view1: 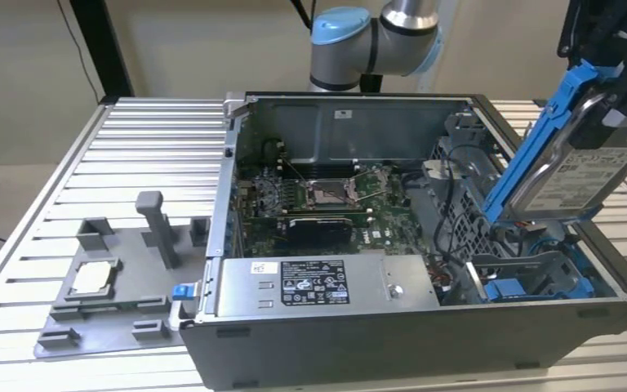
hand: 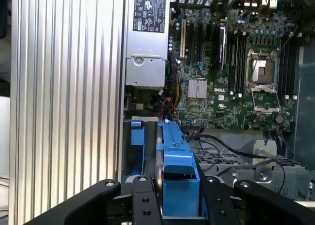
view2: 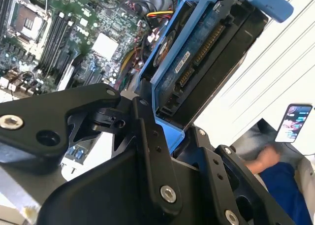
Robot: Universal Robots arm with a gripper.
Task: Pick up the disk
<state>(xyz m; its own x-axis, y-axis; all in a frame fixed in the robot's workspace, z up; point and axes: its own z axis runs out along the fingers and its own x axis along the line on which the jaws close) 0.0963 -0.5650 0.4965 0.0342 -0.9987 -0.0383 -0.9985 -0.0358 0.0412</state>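
Note:
The disk (view1: pixel 573 178) is a silver-grey drive with a white label in a blue bracket. It hangs tilted above the open computer case (view1: pixel 401 335), at the exterior view's right. My black gripper (view1: pixel 616 98) is shut on its upper end. In the second wrist view the disk (view2: pixel 206 52) shows its connector edge, and the gripper (view2: pixel 172 131) clamps it from both sides. In the first wrist view the blue bracket of the disk (hand: pixel 177 168) sits between the fingers of the gripper (hand: pixel 175 198), above the case's drive bay.
Inside the case lie the motherboard (view1: pixel 325 196), a silver power supply box (view1: pixel 313 282) and blue drive bay parts (view1: pixel 521 286). A grey tray (view1: pixel 128 322) with a square chip (view1: pixel 91 278) rests on the slatted metal table (view1: pixel 128 155). A hand and, apart from it, a phone (view2: pixel 294 121) appear beyond the table.

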